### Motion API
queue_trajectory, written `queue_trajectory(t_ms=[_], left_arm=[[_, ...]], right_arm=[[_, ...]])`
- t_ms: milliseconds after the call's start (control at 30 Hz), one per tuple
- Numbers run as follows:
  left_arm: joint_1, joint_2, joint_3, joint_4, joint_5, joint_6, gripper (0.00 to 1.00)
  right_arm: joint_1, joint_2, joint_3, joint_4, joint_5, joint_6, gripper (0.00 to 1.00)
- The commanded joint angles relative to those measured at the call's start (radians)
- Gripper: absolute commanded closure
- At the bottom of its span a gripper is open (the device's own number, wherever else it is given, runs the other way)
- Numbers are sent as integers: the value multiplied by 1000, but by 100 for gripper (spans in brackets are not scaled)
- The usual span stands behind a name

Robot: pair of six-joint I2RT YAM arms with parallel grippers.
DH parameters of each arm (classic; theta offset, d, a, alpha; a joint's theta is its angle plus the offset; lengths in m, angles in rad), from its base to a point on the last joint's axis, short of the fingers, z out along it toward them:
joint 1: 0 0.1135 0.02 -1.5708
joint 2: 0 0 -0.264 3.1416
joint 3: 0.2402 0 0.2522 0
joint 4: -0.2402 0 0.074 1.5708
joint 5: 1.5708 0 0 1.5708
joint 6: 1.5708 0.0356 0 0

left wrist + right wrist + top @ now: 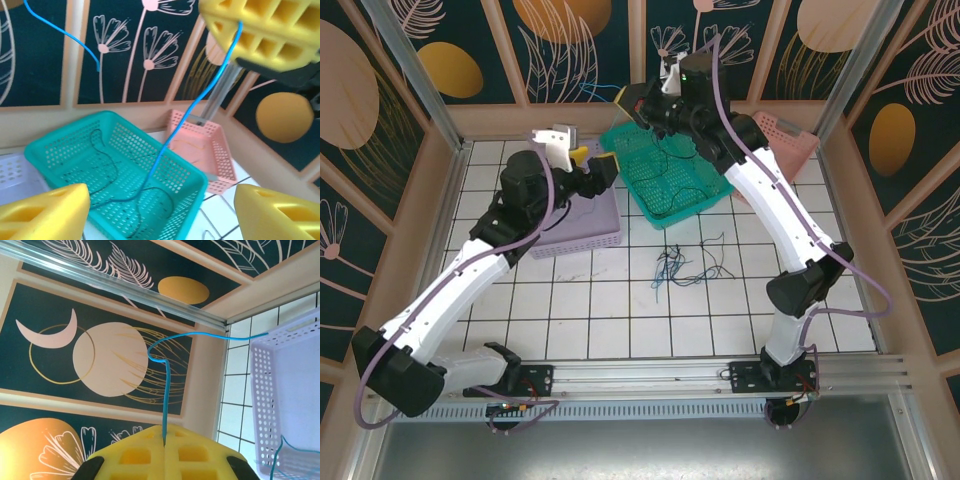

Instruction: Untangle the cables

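Note:
My right gripper (640,100) is raised over the back of the table, its yellow fingers (200,457) shut on a thin blue cable (165,390). The blue cable (162,152) hangs from it down into the teal basket (45,150), where it lies beside a black cable (169,199). More thin dark and blue cables (682,265) lie in a loose tangle on the white tiles. My left gripper (600,165) hovers open between the lavender basket and the teal basket (715,195), with nothing between its yellow fingers (45,212).
A lavender basket (575,238) sits under my left wrist, left of the teal one. A pink basket (790,145) leans at the back right corner. Patterned walls with metal posts enclose the table on three sides.

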Motion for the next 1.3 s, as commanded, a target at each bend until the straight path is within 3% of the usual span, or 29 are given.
queue_trajectory(t_ms=[0,167,300,467,500,800,833,933,1000,1067,1267], left_arm=[[-24,37,50,-24,-124,183,24],[-24,86,75,6,-193,226,33],[-26,107,96,31,-211,214,64],[-25,92,90,53,-168,205,89],[-24,84,83,60,-166,200,99],[-12,44,103,14,-154,145,100],[1,43,106,9,-141,134,100],[50,60,131,-16,-98,87,100],[91,85,159,-54,-75,60,100],[121,102,175,-74,-64,56,100],[174,164,224,-85,-38,58,100]], right_arm=[[5,-2,46,-2,-49,43,100],[20,-6,45,-7,-62,58,100],[21,-14,27,-3,-58,60,100],[14,-11,36,7,-52,64,100],[11,-7,41,6,-51,65,100],[-33,3,42,27,-53,30,100],[-40,3,44,34,-54,22,96],[-60,3,52,22,-42,-19,58],[-63,-3,61,0,-26,-51,48],[-84,-19,61,-16,-14,-77,44],[-110,-100,-39,-31,11,-128,43]])
